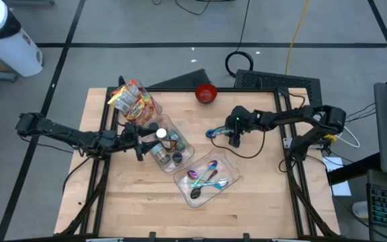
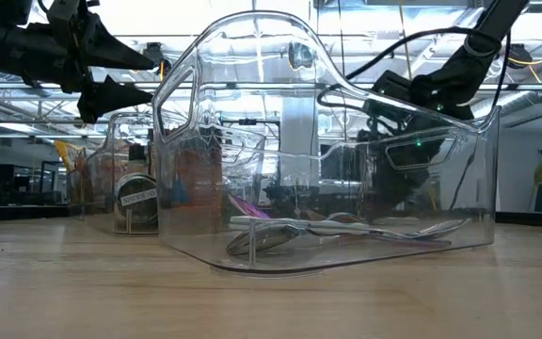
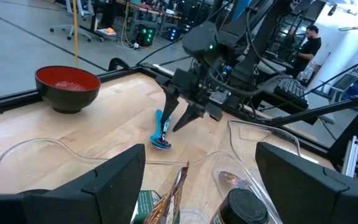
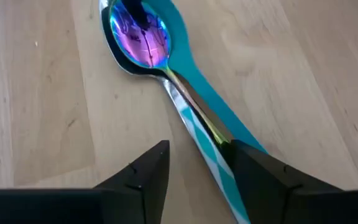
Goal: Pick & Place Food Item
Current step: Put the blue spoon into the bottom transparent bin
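Observation:
Snack bags point(image 1: 132, 99) stand in a clear bin at the table's far left. Jars point(image 1: 168, 145) sit in a second clear bin point(image 1: 180, 156) beside it. My left gripper point(image 3: 207, 186) hangs level and open at that bin's left side point(image 1: 142, 142), with nothing between its fingers. An iridescent spoon point(image 4: 143, 36) with teal beneath it lies flat on the wood point(image 1: 213, 133). My right gripper point(image 4: 197, 168) slants down over the spoon's handle, open, with one finger on either side of it point(image 3: 178, 121). My right gripper has one finger point(image 4: 253, 171) right against the spoon's handle point(image 4: 219, 140), coming from above on a slant. I cannot tell whether it touches. The spoon lies flat on the table.
A red bowl point(image 1: 205, 93) stands at the far edge. A third clear bin point(image 1: 207, 178) with several spoons sits near the table's middle, in front of the low view point(image 2: 346, 141). Bare wood lies along the near edge. A person point(image 3: 306, 43) stands in the room beyond.

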